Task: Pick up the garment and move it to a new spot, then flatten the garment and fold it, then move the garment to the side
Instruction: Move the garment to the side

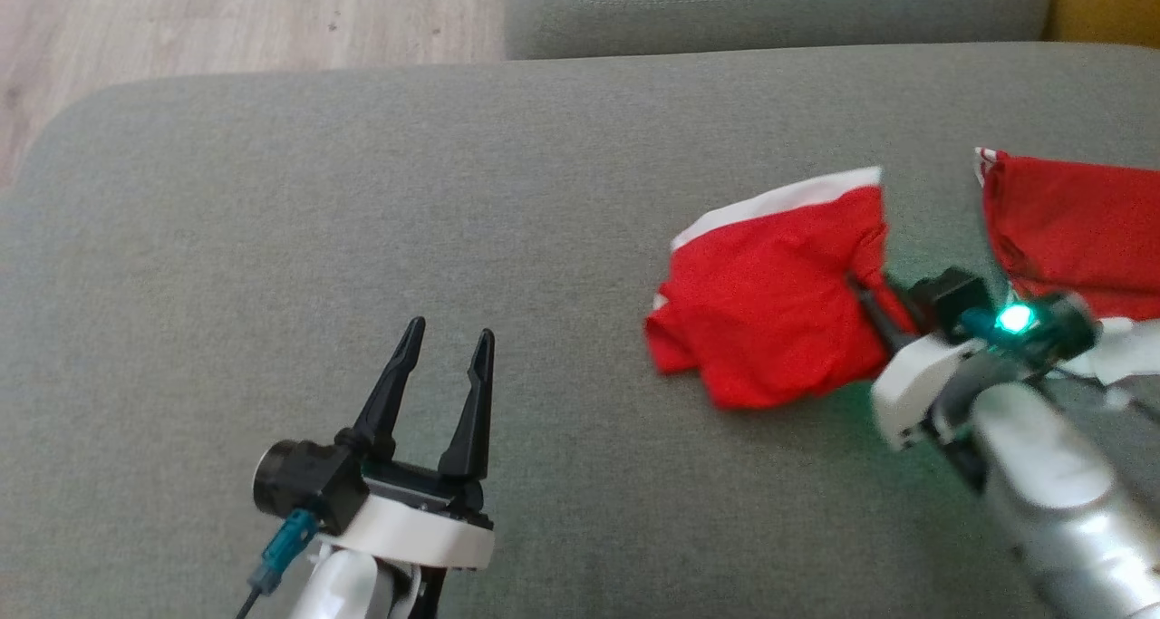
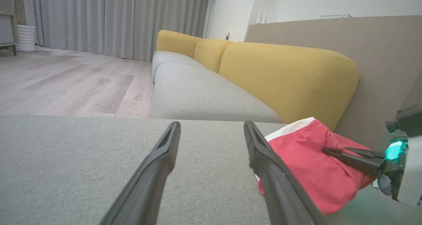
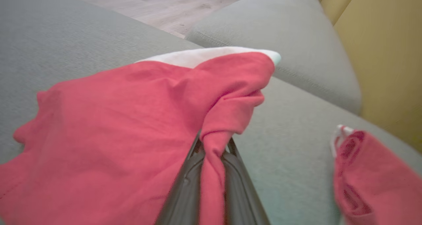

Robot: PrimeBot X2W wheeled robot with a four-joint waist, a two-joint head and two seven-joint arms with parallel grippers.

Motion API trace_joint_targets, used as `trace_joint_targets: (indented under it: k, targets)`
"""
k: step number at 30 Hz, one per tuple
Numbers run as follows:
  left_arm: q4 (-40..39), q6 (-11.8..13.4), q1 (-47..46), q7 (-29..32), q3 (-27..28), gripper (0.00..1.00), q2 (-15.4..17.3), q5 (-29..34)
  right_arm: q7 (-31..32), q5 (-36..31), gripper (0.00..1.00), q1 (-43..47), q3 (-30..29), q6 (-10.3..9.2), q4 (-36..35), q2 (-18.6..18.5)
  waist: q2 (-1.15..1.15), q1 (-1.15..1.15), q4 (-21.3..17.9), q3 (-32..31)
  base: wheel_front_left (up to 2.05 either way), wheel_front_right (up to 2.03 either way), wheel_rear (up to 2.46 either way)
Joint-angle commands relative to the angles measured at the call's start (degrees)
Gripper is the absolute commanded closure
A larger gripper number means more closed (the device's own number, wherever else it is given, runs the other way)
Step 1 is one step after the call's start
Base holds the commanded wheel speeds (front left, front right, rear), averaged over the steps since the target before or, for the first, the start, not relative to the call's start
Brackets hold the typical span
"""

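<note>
Underneath, a grey sofa cushion point(image 1: 272, 238) spreads wide, with wood floor point(image 1: 181, 21) beyond its far left edge and two yellow backrests point(image 2: 283, 76) at right. Its left half lies bare around the left gripper point(image 1: 449, 336), fingers spread. The right gripper point(image 1: 861, 285) pinches a red garment point(image 1: 770, 320) on the cushion's right half; a second red heap point(image 1: 1069, 229) lies near it.

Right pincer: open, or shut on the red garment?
Shut on the red garment: the right wrist view shows a bunched fold of it pinched between the two dark fingers of the right pincer.
</note>
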Motion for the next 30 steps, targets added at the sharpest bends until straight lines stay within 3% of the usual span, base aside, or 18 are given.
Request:
trace_joint_targets:
  k: [1,8,16,23,30]
  targets:
    - [-2.1,-0.2,-0.7,-0.3,1.8,0.00,0.1,0.3,0.2,0.3,1.00,-2.4,1.8,0.41,-2.4,-2.2,0.00,0.00,-0.5,0.0,0.00,0.00,0.00]
    - [-2.3,-0.3,-1.1,-0.3,1.5,0.00,0.1,0.2,4.1,4.7,1.00,-4.7,9.5,0.41,-7.6,-16.1,0.00,0.00,-1.4,1.4,0.00,0.00,0.00]
    - [-2.5,-0.3,-3.4,-0.3,1.3,0.00,0.1,0.7,6.0,10.0,1.00,-8.9,11.2,0.41,-7.4,-28.0,0.00,0.00,-1.0,5.8,0.00,0.00,0.00]
    - [-2.5,-0.3,-5.5,-0.3,1.0,0.00,0.1,0.9,6.2,11.7,1.00,-11.1,9.1,0.41,-1.6,-33.6,0.00,0.00,0.1,9.5,0.00,0.00,0.00]
    - [-2.4,-0.3,-6.9,-0.3,0.8,0.00,0.1,1.0,6.4,11.9,1.00,-12.2,7.8,0.41,4.2,-35.2,0.00,0.00,0.6,11.6,0.00,0.00,0.00]
